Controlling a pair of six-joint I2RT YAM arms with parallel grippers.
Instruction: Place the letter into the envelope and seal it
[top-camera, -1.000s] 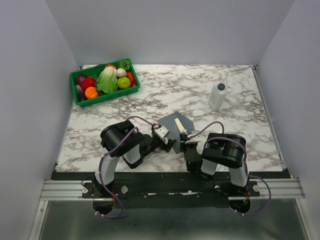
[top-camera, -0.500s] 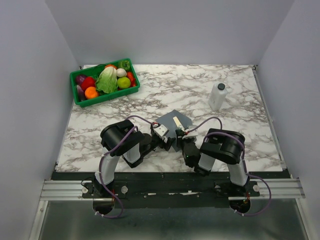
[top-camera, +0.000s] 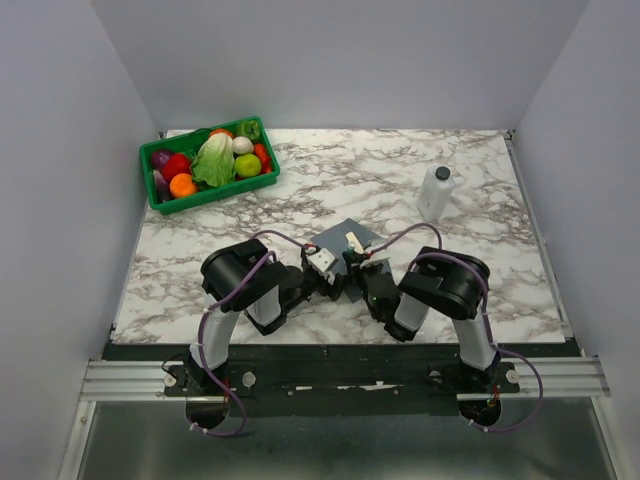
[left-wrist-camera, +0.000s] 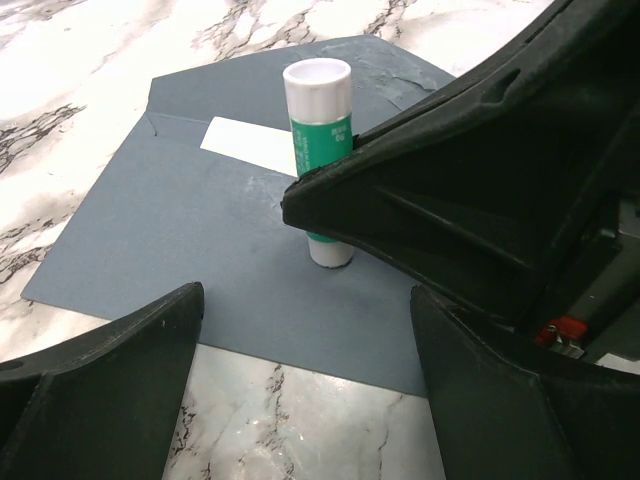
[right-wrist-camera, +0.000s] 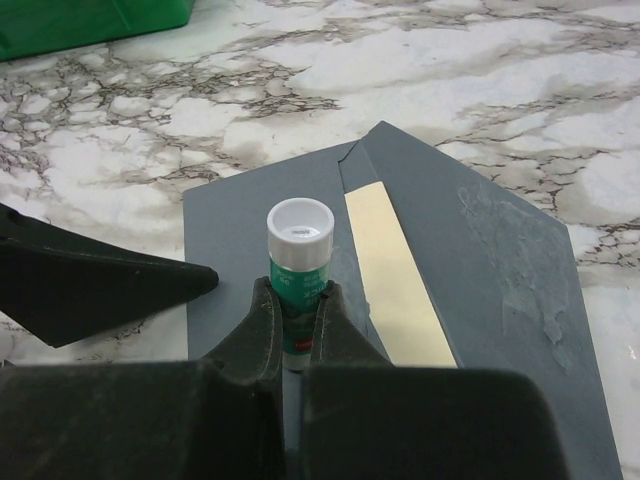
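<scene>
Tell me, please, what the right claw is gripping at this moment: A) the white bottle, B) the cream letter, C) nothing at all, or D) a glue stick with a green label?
D: in the right wrist view the right claw is shut on a white-topped glue stick standing on the grey envelope.

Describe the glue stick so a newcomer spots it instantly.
On the marble table, find the grey envelope lying just ahead of the arms' bases. Standing upright on it, gripped by the right pincer, is the glue stick: a small white tube with a green label, unlike the bigger dark-capped white bottle farther right.
</scene>
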